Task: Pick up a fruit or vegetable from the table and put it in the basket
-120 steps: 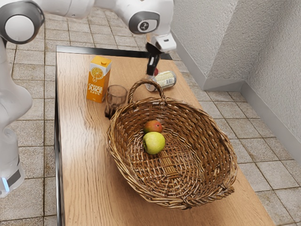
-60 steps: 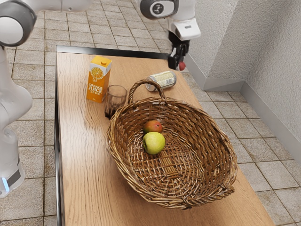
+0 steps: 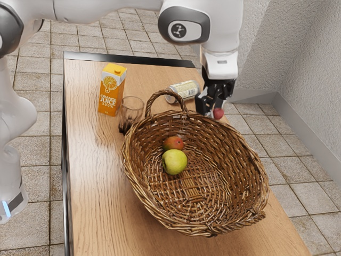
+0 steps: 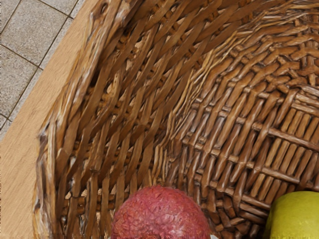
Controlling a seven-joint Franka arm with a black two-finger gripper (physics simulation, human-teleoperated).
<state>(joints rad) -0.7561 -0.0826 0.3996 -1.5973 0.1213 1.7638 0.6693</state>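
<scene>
Pincer [image 3: 211,112] pinching a red fruit [image 3: 218,113], held up in the air near the rim of the wicker basket [image 3: 250,141], its hand pointing downward. Down inside the basket, a yellow-green apple [image 3: 175,162] sits right beside a red-and-green mango [image 3: 173,143]. Outside, close to the basket's handle [image 3: 166,92], a can [image 3: 184,91] lies on its side on the wooden table [image 3: 88,176]. Over toward the exterior view's left, a glass [image 3: 131,109] stands near the basket, with an upright juice carton [image 3: 112,90] just beside it.
</scene>
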